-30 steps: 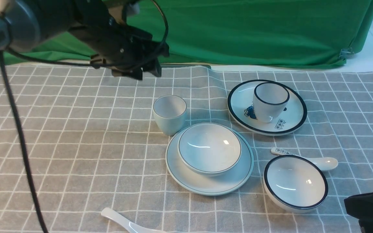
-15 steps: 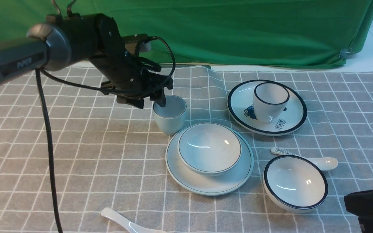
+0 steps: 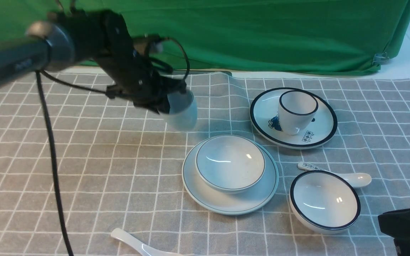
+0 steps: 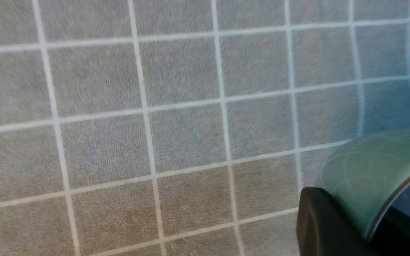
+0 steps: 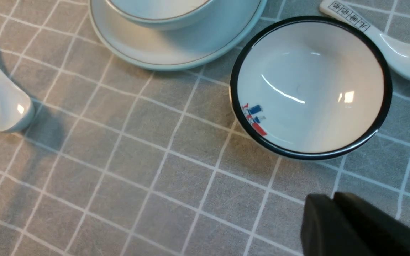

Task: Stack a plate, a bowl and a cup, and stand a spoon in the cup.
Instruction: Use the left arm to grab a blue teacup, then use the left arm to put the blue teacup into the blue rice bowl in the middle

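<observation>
My left gripper is shut on the rim of the pale blue-white cup and holds it tilted in the air above the cloth, behind and left of the stack. The cup's wall also shows in the left wrist view against one finger. The pale blue-white bowl sits in the plain plate. The plain white spoon lies at the front edge; it also shows in the right wrist view. My right gripper is shut and empty at the front right.
A black-rimmed plate with a black-rimmed cup stands at the back right. A black-rimmed bowl sits front right, with a printed-handle spoon behind it. A green backdrop hangs behind the checked cloth.
My left arm came down to the cup, closed on its rim and lifted it off the cloth, a little back and left. The right arm has not moved.
</observation>
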You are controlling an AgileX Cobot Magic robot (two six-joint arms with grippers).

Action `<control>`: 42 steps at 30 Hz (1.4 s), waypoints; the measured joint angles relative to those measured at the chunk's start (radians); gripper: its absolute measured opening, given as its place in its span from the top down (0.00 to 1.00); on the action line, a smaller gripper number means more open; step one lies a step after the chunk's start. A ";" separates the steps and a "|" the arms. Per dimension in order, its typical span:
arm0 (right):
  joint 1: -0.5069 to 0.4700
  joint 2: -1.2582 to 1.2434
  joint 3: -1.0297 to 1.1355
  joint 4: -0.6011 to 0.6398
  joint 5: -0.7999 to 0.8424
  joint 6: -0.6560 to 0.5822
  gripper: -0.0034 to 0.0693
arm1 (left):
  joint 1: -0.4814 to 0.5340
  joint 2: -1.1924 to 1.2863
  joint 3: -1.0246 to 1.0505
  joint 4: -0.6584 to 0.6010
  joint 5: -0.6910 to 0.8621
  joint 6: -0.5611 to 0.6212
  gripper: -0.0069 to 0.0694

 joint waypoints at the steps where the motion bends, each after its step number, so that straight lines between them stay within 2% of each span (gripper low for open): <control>1: 0.000 0.000 0.000 0.000 0.000 0.000 0.86 | -0.009 -0.025 -0.013 -0.014 0.017 0.023 0.87; 5: 0.000 0.000 0.000 0.000 -0.001 -0.003 0.86 | -0.101 -0.080 -0.026 -0.063 0.112 0.090 0.87; 13: 0.000 0.000 0.000 0.000 -0.002 -0.006 0.86 | -0.253 -0.017 0.005 0.026 0.174 0.079 0.87; 30: 0.000 0.000 0.000 0.000 -0.002 -0.030 0.86 | -0.268 0.095 0.006 0.072 0.076 0.024 0.85; 36: 0.000 0.000 0.000 0.000 -0.002 -0.031 0.85 | -0.268 0.104 0.006 0.071 0.088 0.015 0.70; 39: 0.000 0.000 0.000 0.000 -0.003 -0.031 0.85 | -0.268 0.108 -0.004 0.080 0.104 0.015 0.55; 40: 0.000 0.000 0.000 0.000 -0.003 -0.031 0.84 | -0.268 0.107 -0.008 0.085 0.111 0.015 0.54; 41: 0.000 0.000 0.000 0.000 -0.003 -0.032 0.84 | -0.268 0.107 -0.048 0.110 0.162 0.008 0.47; 42: 0.000 0.000 0.000 0.000 -0.003 -0.032 0.83 | -0.268 0.104 -0.069 0.118 0.186 0.003 0.44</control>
